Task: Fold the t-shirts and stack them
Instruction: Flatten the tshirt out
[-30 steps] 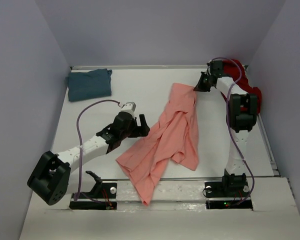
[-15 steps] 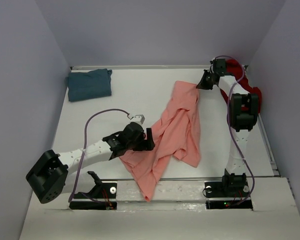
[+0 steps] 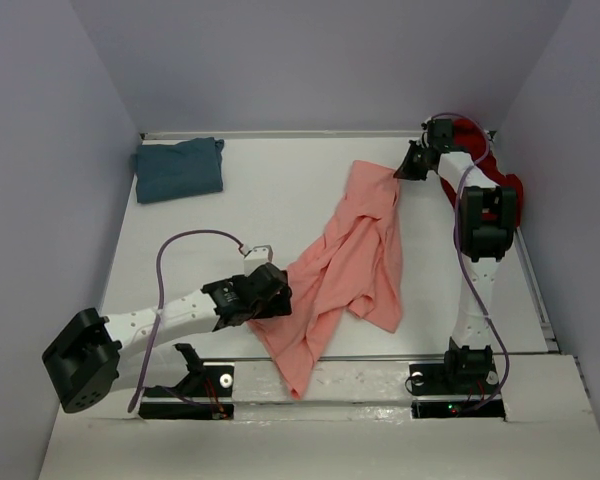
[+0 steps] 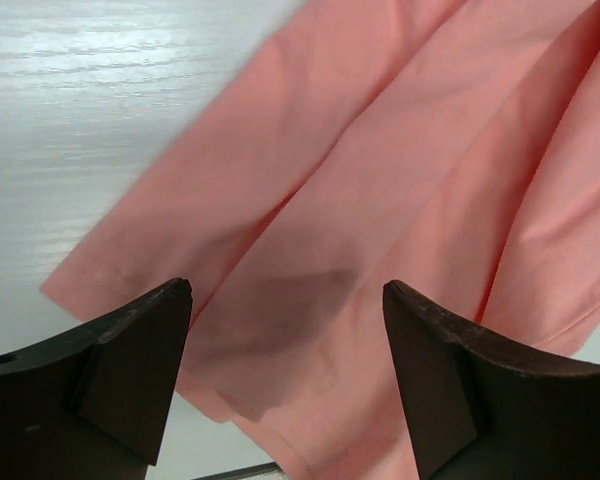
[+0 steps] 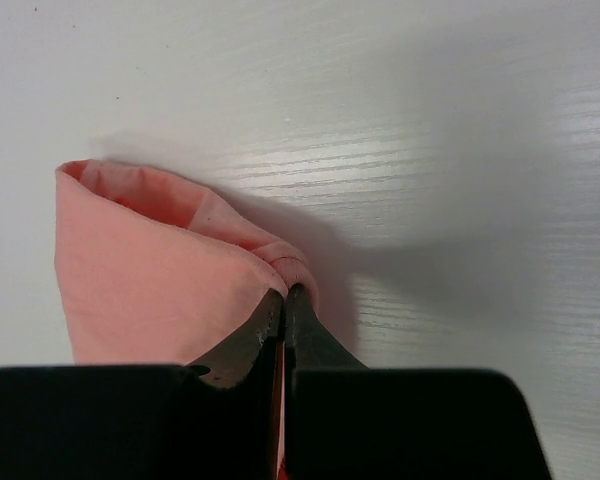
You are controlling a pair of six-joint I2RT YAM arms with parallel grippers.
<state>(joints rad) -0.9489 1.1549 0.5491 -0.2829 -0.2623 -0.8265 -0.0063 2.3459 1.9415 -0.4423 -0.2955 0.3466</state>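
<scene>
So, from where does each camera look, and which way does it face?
Top external: above and behind the robot, looking down on the table; left arm, right arm show.
Left wrist: on the left arm, facing down at the salmon-pink shirt; the open left gripper shows.
Right wrist: facing the table; right gripper pinches that shirt's corner.
Shared: all show the shirt.

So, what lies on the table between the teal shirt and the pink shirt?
Nothing: in the top view only bare white table separates the teal shirt from the pink shirt.
</scene>
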